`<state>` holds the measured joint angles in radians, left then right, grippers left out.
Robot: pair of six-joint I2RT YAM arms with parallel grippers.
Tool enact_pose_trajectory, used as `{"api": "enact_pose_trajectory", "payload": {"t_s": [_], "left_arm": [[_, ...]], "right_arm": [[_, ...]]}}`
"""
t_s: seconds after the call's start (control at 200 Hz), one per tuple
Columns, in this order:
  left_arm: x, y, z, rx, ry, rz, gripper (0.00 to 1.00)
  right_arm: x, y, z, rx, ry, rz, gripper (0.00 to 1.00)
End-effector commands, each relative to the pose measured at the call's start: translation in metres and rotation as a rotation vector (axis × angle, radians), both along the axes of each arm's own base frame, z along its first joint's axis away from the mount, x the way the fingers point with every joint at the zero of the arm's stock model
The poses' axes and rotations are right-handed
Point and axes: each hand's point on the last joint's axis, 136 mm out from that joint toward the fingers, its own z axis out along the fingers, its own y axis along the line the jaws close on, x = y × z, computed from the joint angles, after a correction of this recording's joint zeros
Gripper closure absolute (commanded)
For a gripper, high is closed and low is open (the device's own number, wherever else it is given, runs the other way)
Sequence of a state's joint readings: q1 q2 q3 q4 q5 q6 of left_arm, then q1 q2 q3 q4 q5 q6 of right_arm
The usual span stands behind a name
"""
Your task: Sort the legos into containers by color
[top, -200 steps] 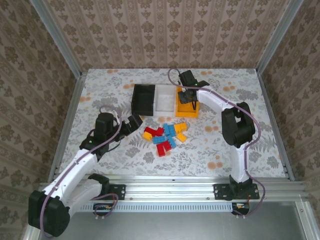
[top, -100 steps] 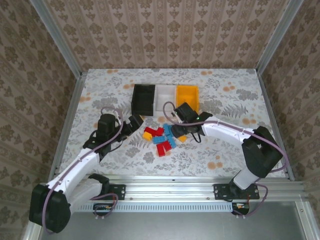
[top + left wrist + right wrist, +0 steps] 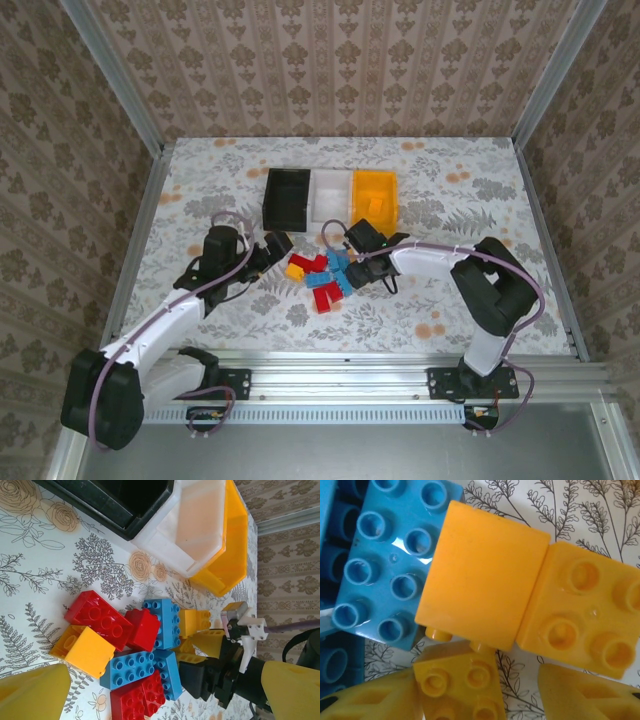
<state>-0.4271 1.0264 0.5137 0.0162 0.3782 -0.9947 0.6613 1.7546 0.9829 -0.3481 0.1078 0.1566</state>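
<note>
Between the fingers of the right gripper (image 3: 477,690), one small yellow brick (image 3: 457,685): touched on one side, gap on the other, so parted and not clamped yet. Was over the yellow-orange bin (image 3: 376,177) a second ago, since swung down onto the lego pile (image 3: 320,277), on the side away from the left arm. Reads as one yellow delivered (orange lump visible inside that bin) and the next lined up. Just ahead of those fingertips: a larger yellow brick (image 3: 485,580), then a blue brick (image 3: 385,565) touching it. Left gripper (image 3: 272,245) wide open, holding nothing, crept slightly closer to the pile's opposite side, with a red brick (image 3: 97,617) just in front. Black bin (image 3: 287,198) and white bin (image 3: 330,196) beyond the pile, in a row with the yellow-orange one. Most of the sort still to do.
</note>
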Motion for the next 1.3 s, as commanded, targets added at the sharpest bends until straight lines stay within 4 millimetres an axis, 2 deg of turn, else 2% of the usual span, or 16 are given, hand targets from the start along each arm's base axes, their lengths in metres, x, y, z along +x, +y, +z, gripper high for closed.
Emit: {"api": "enact_pose_trajectory", "payload": {"t_s": [0.0,0.08,0.225,0.415,0.555,0.63,0.74,0.865,1.095,1.19,1.295], "left_arm": [[0.004,-0.006,0.019,-0.020,-0.044,-0.021,0.00],[0.003,-0.005,0.019,-0.019,-0.045,-0.019,0.00],[0.005,-0.006,0.020,-0.019,-0.047,-0.019,0.00],[0.006,-0.006,0.015,-0.014,-0.028,-0.011,0.00],[0.006,-0.007,0.006,-0.017,-0.002,-0.003,0.00],[0.006,-0.007,0.002,-0.016,0.013,0.001,0.00],[0.005,-0.008,-0.003,-0.014,0.043,0.006,0.00],[0.001,-0.009,-0.007,-0.009,0.067,-0.003,0.00],[-0.007,-0.003,-0.009,0.028,0.086,-0.001,0.01],[-0.010,0.001,-0.006,0.040,0.079,0.002,0.01],[-0.011,0.004,-0.001,0.052,0.057,0.012,0.00]], "right_arm": [[-0.001,-0.011,-0.011,-0.055,0.003,-0.015,0.48],[-0.007,-0.011,-0.003,-0.044,-0.012,-0.010,0.57],[-0.018,-0.014,0.010,-0.066,-0.048,-0.011,0.68],[-0.023,-0.017,0.029,-0.057,-0.116,-0.017,0.70],[-0.015,-0.013,0.062,-0.017,-0.184,-0.026,0.69],[0.000,-0.011,0.083,0.005,-0.237,-0.041,0.69],[0.037,-0.017,0.111,0.043,-0.299,-0.099,0.69],[0.086,-0.029,0.125,0.066,-0.333,-0.172,0.69],[0.157,-0.034,0.111,0.007,-0.309,-0.203,0.69],[0.175,-0.041,0.108,0.018,-0.300,-0.233,0.68],[0.183,-0.039,0.097,0.027,-0.260,-0.225,0.66]]}}
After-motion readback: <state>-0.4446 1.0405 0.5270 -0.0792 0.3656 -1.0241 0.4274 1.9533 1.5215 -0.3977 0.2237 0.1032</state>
